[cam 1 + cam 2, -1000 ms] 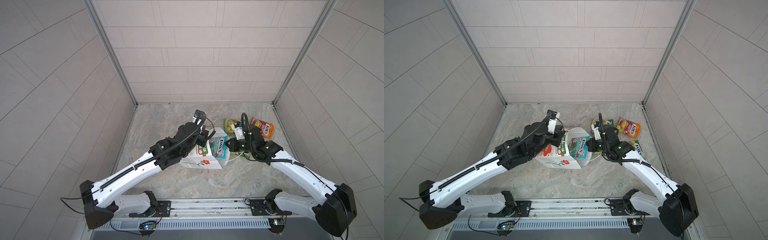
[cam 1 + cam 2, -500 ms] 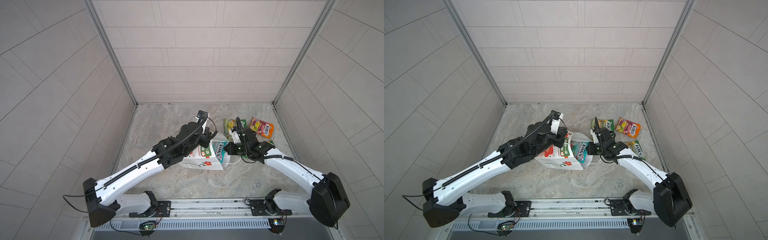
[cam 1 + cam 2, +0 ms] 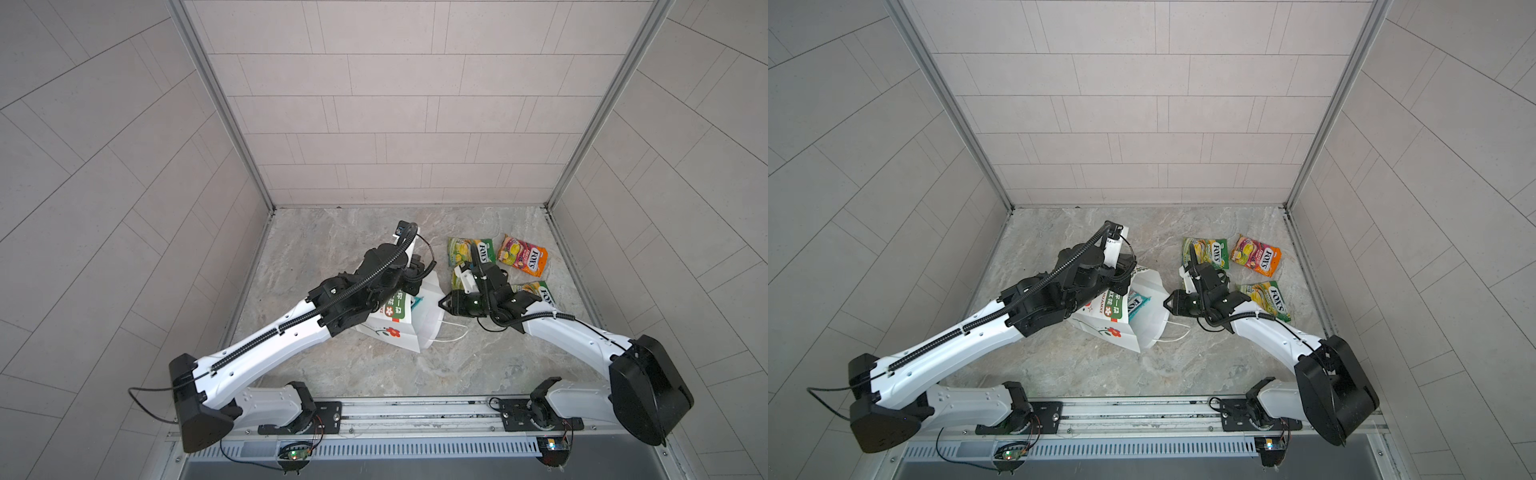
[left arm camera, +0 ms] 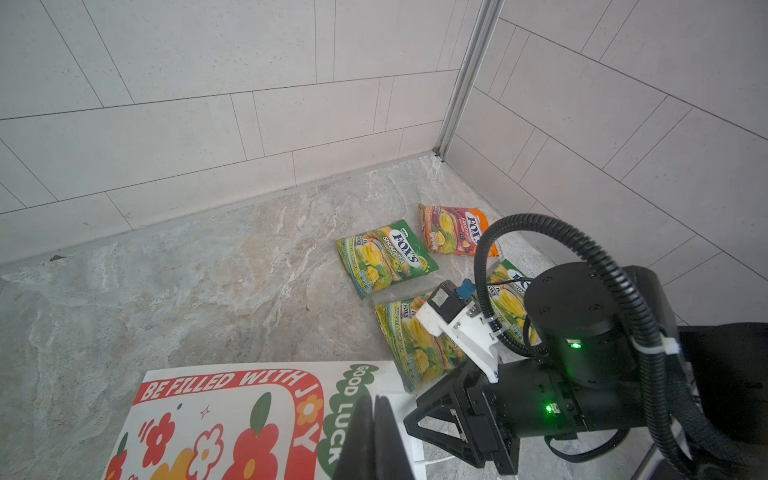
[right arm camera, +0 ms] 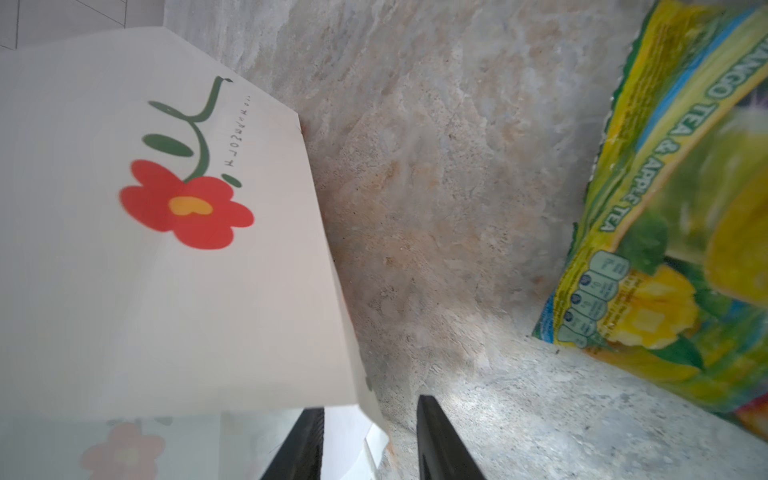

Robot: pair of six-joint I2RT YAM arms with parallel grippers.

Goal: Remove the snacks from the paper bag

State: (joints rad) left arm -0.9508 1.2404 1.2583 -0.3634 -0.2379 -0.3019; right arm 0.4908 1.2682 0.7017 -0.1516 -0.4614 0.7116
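Where the paper bag [image 3: 401,330] lies tipped over near the middle of the worktop [image 3: 332,374], its mouth faces the right edge. The left gripper [image 4: 372,419] is pinched tight on the bag's upper wall, next to the green-red print. A teal packet [image 3: 1136,304] shows just inside the mouth.

The right gripper [image 3: 441,302] sits at that mouth with its jaws partway apart. In the right wrist view the bag's paper lip lies between its fingers [image 5: 440,444], and they clamp nothing. A white cord handle [image 3: 451,338] trails on the worktop just beside it, on the near side.

Four packets lie out toward the far right corner. The far green-yellow packet [image 3: 469,248] is beside the orange-pink packet [image 3: 523,256]. The near green-yellow packet [image 3: 537,291] lies closer to the right edge. The right arm's wrist hangs over the middle green-yellow packet [image 4: 415,343] and covers part of it in both top views.
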